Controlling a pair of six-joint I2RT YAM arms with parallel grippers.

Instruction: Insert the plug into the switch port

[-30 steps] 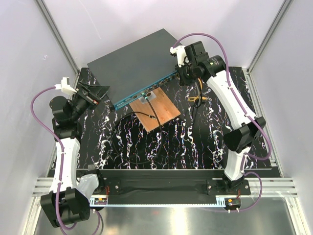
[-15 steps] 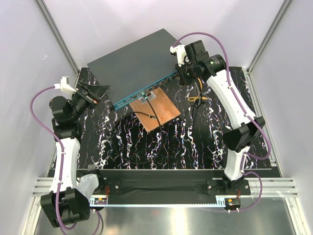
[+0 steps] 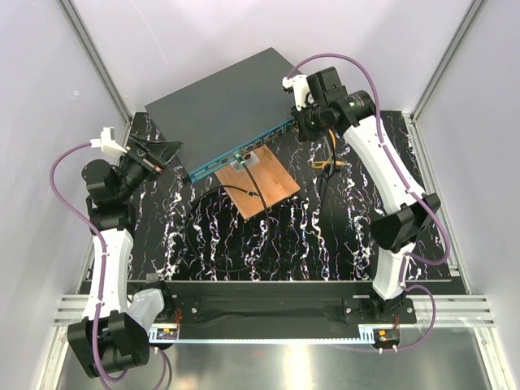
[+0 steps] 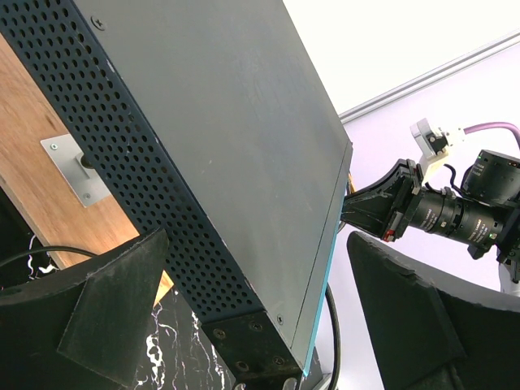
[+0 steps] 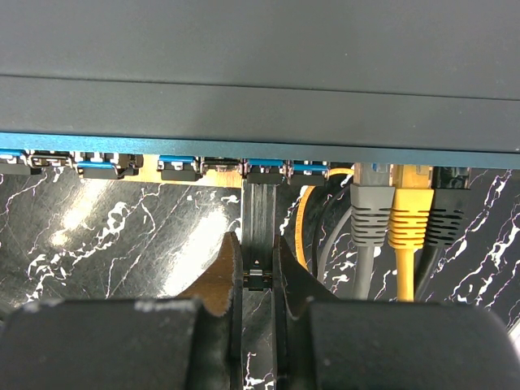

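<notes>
The switch [image 3: 223, 106] is a flat dark grey box with a teal front face [image 3: 244, 148], raised well above the back of the table. In the right wrist view its port row [image 5: 187, 166] runs across the top. My right gripper [image 5: 258, 264] is shut on a slim dark plug [image 5: 262, 215] whose front end sits in a port [image 5: 264, 172]. In the top view the right gripper [image 3: 302, 126] is at the switch's right front end. My left gripper [image 3: 166, 153] is open, its fingers either side of the switch's left corner [image 4: 268, 341].
A copper-brown square board [image 3: 258, 183] lies just in front of the switch with a black cable [image 3: 244, 244] looping from it. Grey, yellow and black cables [image 5: 402, 219] are plugged in right of my plug. Yellow connectors [image 3: 329, 162] lie by the right arm.
</notes>
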